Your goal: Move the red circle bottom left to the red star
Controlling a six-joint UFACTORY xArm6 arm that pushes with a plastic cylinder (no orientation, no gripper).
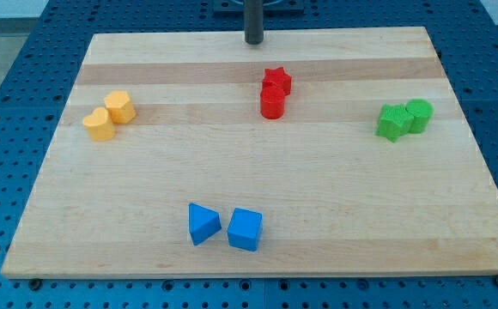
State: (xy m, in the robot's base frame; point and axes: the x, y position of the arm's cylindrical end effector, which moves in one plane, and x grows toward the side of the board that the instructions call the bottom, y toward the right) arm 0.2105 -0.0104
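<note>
1. My tip (254, 40), the end effector, is a bare rod with nothing that opens or closes; it rests near the table's (335, 206) top edge, centre of the frame.
2. The red circle (271, 103) sits in the upper middle, touching the red star (277, 80) at the star's lower-left side.
3. My tip is above both red blocks in the frame, apart from them.
4. Two yellow blocks (110, 115) sit together at the left.
5. Two green blocks (404, 118) sit together at the right.
6. A blue triangle (203, 223) and a blue cube (245, 229) lie side by side at the lower middle.
</note>
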